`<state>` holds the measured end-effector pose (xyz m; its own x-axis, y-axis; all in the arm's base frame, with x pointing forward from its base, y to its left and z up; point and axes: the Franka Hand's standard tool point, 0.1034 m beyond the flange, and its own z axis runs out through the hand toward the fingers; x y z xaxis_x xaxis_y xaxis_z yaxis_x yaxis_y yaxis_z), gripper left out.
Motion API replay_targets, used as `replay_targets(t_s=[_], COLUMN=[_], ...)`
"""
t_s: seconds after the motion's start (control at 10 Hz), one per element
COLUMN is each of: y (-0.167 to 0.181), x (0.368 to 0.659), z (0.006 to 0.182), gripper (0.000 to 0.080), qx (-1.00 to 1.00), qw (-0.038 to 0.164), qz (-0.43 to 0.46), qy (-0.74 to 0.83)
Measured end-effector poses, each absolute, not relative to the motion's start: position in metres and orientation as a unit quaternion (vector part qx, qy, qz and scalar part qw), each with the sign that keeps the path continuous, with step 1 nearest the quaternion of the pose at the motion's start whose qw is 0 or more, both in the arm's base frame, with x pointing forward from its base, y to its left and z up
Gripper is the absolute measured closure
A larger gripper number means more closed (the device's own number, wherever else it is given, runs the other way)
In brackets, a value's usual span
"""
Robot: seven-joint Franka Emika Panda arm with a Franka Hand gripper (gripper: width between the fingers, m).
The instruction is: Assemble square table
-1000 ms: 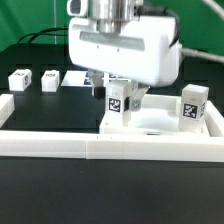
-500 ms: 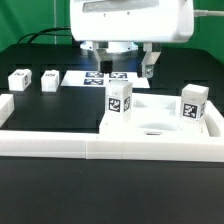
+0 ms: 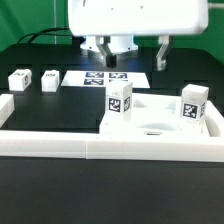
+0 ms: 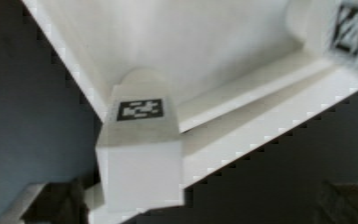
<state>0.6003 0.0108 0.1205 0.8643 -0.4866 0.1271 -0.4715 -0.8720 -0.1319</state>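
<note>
The white square slab (image 3: pixel 160 118) lies at the exterior view's right, against the front border bar. Two white tagged legs stand upright on it: one (image 3: pixel 119 100) at its left corner, one (image 3: pixel 193 103) at its right. Two more tagged legs (image 3: pixel 18 80) (image 3: pixel 49 77) lie loose at the exterior view's left. My gripper (image 3: pixel 135 55) hangs open and empty above and behind the left standing leg, clear of it. In the wrist view that leg (image 4: pixel 144 110) stands below me on the slab (image 4: pixel 176 40), and the other standing leg (image 4: pixel 350 30) shows at the edge.
The marker board (image 3: pixel 105 77) lies flat behind the slab. Long white border bars (image 3: pixel 110 148) run along the front, with a short end piece (image 3: pixel 6 108) at the exterior view's left. The table surface is black.
My gripper has let go of the left standing leg and risen straight up. The leg stays upright on the slab's corner.
</note>
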Motion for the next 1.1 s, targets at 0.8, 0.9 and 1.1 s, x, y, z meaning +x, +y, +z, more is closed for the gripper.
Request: replay_targets(t_s=[0.8,0.9,1.1], y=[0.006,0.009,0.005], x=[0.572,0.554,0.542], z=[0.113,0.107,0.094], gripper=[0.0151,0.0151,0.0151], qx=[-0.989,-0.990,-0.990], qw=[0.044,0.044,0.041], qz=[-0.049,-0.026,-0.006], qy=[0.133,0.133,0.136])
